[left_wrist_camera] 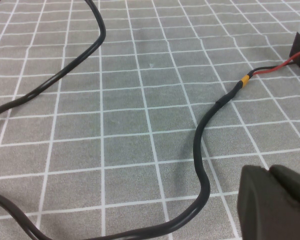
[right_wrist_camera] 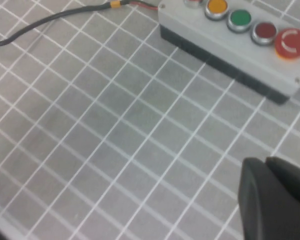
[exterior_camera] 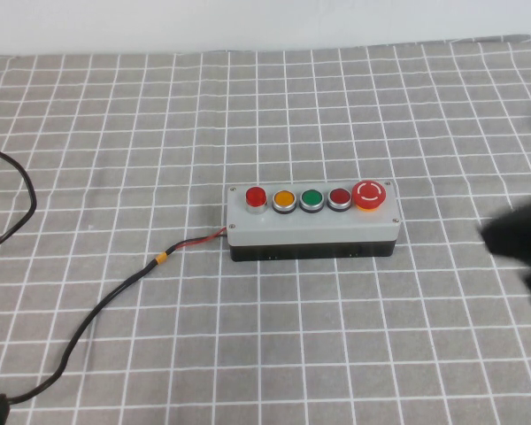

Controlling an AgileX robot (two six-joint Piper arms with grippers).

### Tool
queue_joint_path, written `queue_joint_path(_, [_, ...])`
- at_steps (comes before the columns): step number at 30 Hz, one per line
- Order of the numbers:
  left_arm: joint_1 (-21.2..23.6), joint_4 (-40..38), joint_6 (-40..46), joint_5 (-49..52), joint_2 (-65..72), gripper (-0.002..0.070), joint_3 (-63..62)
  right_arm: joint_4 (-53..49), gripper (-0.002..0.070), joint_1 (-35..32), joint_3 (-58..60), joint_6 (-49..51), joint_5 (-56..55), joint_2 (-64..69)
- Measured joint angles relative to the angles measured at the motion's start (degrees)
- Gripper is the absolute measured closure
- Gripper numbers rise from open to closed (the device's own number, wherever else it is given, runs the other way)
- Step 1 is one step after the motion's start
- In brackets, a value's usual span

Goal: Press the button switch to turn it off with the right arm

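1. We see the button switch (exterior_camera: 256, 196) at the nine o'clock end of the grey box (exterior_camera: 311, 230), mid-worktop (exterior_camera: 115, 133).
2. Our right gripper (exterior_camera: 522, 243) hovers at three o'clock, well apart from the box; its jaws we cannot tell.
3. Our left gripper (left_wrist_camera: 275, 202) sits near the black cable (left_wrist_camera: 202, 150); jaws likewise unclear.

Grey table (exterior_camera: 115, 133) cloth, white grid lines. Light grey box (exterior_camera: 311, 225) over black base, five buttons in a row: bright red button switch (exterior_camera: 256, 197), amber (exterior_camera: 284, 199), green (exterior_camera: 311, 198), dark red (exterior_camera: 339, 197), large red mushroom with white arrows (exterior_camera: 370, 194). Black cable (exterior_camera: 97, 310), yellow band, red lead. Left end effector (left_wrist_camera: 275, 205) and right end effector (right_wrist_camera: 275, 197) matte black.
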Motion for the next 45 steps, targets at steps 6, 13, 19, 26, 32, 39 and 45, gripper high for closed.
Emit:
queue_joint_path(6, [0.0, 0.0, 0.0, 0.0, 0.0, 0.0678, 0.0, 2.0, 0.0693, 0.0, 8.2, 1.6, 3.7, -11.0])
queue_joint_path(13, [0.0, 0.0, 0.0, 0.0, 0.0, 0.0678, 0.0, 0.8, 0.0693, 0.0, 10.3, 1.7, 12.6, -15.8])
queue_joint_path(19, [0.0, 0.0, 0.0, 0.0, 0.0, 0.0678, 0.0, 0.1, 0.0693, 0.0, 10.5, 1.8, 13.6, -15.9])
queue_joint_path(26, [0.0, 0.0, 0.0, 0.0, 0.0, 0.0678, 0.0, -6.5, 0.0693, -2.5, 21.3, 1.8, -4.0, -21.0])
queue_joint_path(32, [0.0, 0.0, 0.0, 0.0, 0.0, 0.0678, 0.0, -8.1, 0.0693, -13.3, 41.0, 1.8, -28.7, -28.0])
queue_joint_path(39, [0.0, 0.0, 0.0, 0.0, 0.0, 0.0678, 0.0, -5.4, 0.0693, -24.2, 61.6, 1.8, -60.8, -36.8])
queue_joint_path(45, [0.0, 0.0, 0.0, 0.0, 0.0, 0.0678, 0.0, -5.2, 0.0693, -28.6, 67.5, 1.9, -69.8, -43.3])
